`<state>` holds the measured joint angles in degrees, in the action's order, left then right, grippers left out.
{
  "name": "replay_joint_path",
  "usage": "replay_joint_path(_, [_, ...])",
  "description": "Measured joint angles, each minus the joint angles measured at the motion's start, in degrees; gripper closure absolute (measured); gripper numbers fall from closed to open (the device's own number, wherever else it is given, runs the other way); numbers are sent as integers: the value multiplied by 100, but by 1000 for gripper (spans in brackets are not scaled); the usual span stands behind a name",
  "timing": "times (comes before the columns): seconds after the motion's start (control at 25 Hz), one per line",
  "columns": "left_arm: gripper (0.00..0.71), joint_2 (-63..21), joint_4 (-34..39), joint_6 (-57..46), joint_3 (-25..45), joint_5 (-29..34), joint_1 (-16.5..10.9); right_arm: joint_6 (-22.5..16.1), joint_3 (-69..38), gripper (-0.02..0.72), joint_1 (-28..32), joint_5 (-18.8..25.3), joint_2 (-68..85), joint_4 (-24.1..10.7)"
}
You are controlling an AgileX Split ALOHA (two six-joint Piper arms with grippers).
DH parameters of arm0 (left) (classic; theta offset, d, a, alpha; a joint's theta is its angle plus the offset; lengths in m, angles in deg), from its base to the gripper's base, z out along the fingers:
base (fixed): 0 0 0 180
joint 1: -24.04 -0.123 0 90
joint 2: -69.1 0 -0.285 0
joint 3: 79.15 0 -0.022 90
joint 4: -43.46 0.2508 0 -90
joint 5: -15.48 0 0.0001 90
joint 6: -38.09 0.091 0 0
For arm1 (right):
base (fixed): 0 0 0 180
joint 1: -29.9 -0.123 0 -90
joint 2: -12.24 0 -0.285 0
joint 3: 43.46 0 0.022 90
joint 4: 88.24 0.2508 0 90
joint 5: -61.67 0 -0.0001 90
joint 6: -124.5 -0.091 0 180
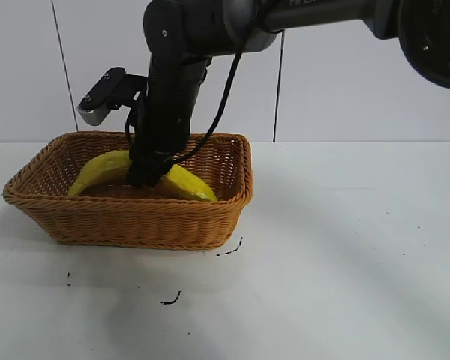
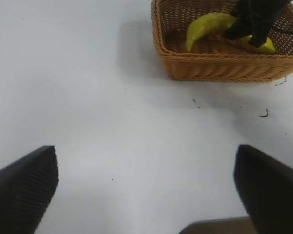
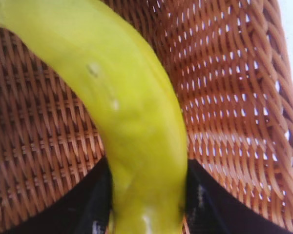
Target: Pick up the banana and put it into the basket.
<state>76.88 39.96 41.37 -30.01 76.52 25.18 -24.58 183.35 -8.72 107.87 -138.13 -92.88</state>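
Observation:
The yellow banana [image 1: 105, 171] lies inside the tan wicker basket [image 1: 135, 217] at the left of the table. My right gripper [image 1: 146, 178] reaches down into the basket and is shut on the banana's middle. In the right wrist view the banana [image 3: 132, 112] fills the space between the two black fingers [image 3: 88, 204], with the basket's woven floor [image 3: 224, 97] close behind it. My left gripper [image 2: 146, 190] is open and empty over bare table, well away from the basket [image 2: 224, 70]; the banana [image 2: 207, 25] shows there too.
The white table [image 1: 345, 247] has a few small dark marks [image 1: 171, 300] in front of the basket. A white panelled wall stands behind. The right arm's wrist camera [image 1: 101, 97] sticks out above the basket's far left rim.

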Motion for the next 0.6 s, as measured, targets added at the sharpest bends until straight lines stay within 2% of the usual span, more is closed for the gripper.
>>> replay_joint_path(0.16, [15, 0, 0, 0, 0, 0, 0, -545, 38, 17, 0, 183, 104, -13])
replay_joint_path(0.36, [15, 0, 0, 0, 0, 0, 0, -1220, 542, 14, 0, 674, 440, 11])
replay_joint_path(0.6, [15, 0, 0, 0, 0, 0, 0, -2317, 1440, 14, 213, 1534, 638, 429])
